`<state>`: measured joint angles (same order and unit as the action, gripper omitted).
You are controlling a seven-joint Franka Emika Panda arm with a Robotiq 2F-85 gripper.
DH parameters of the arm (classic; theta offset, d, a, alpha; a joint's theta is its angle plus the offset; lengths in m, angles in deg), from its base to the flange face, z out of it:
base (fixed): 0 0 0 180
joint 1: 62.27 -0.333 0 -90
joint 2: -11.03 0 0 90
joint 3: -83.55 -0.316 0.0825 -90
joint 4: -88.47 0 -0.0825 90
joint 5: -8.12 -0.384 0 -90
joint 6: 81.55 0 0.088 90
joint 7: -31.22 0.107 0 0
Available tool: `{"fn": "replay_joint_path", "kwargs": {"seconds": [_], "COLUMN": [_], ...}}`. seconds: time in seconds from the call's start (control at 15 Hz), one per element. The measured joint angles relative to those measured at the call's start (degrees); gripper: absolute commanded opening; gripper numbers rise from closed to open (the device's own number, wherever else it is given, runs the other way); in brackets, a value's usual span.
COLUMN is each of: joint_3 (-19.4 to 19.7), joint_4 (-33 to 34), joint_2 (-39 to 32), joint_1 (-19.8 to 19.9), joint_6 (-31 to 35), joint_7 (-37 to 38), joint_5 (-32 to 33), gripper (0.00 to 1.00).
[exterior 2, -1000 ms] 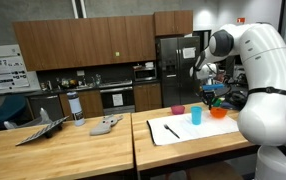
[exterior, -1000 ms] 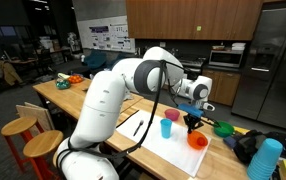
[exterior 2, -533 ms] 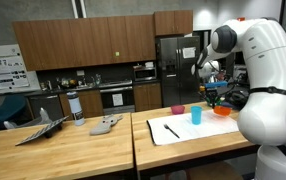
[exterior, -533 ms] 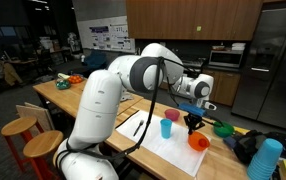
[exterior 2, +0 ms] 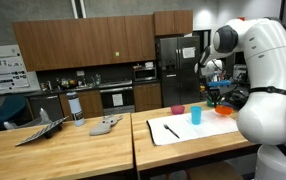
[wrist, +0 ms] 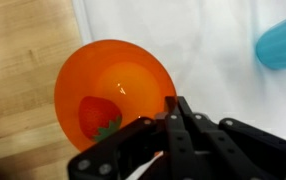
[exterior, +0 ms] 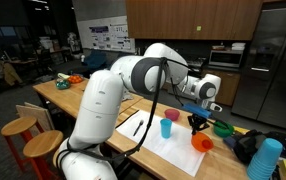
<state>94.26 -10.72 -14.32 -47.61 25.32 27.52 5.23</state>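
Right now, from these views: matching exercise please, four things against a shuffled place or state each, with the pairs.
Things:
1 round orange plastic bowl
2 red toy strawberry
3 light blue plastic cup
4 black Robotiq gripper

Place or state:
A jaws shut
B inside the bowl
C upright on the white mat
D under the gripper

Pairs: 1-D, 2-B, 3-C, 4-A

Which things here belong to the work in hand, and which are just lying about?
In hand: shut fingers; orange bowl below them; strawberry lying in it.
Lying about: blue cup; pink cup; fork; green bowl; stacked blue cups.
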Motion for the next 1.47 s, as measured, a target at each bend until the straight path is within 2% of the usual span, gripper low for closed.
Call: {"fn": "replay_joint_path", "kwargs": {"seconds": [0.67, 0.93, 1.13, 1.33, 1.47], "joint_3": [0.0, 1.3, 2.1, 1.6, 1.5], "joint_4": [0.3, 0.3, -0.1, -1.0, -1.0], "joint_2": [0.2, 3.0, 5.7, 7.9, 8.0], "joint_1": [0.2, -1.7, -4.0, -5.5, -5.7], "joint_6": [1.8, 8.5, 12.0, 13.6, 13.5], "joint_7": [1.1, 7.3, 15.4, 23.4, 23.6], "joint_5": [1.1, 8.3, 12.8, 9.6, 9.3], "gripper": [0.01, 0.01, 0.01, 0.04, 0.04]}}
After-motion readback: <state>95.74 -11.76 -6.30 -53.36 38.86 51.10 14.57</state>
